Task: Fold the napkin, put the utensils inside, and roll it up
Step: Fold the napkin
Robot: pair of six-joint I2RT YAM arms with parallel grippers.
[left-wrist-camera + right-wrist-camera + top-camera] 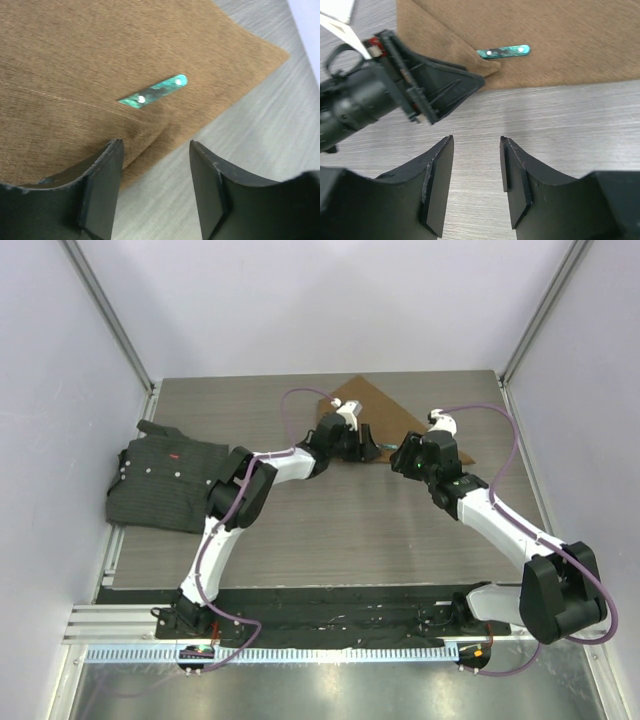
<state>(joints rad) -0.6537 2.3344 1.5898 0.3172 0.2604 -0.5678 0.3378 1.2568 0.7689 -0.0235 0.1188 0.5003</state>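
The tan-brown napkin [372, 408] lies folded into a triangle at the back middle of the table. A layer of napkin [100, 55] covers the knife's blade. Only the knife's teal speckled handle [156, 92] sticks out near the folded edge, and it also shows in the right wrist view as the knife handle [504, 51]. My left gripper [156, 150] hangs open over the napkin's near edge, with nothing between its fingers. My right gripper [476, 142] is open over bare table, just short of the napkin [560, 35], with the left gripper [427, 90] to its left.
A dark grey-black textured cloth [165, 480] lies at the table's left edge. Grey walls and metal rails enclose the table on three sides. The wood-grain tabletop [350, 530] stretches between the napkin and the arm bases.
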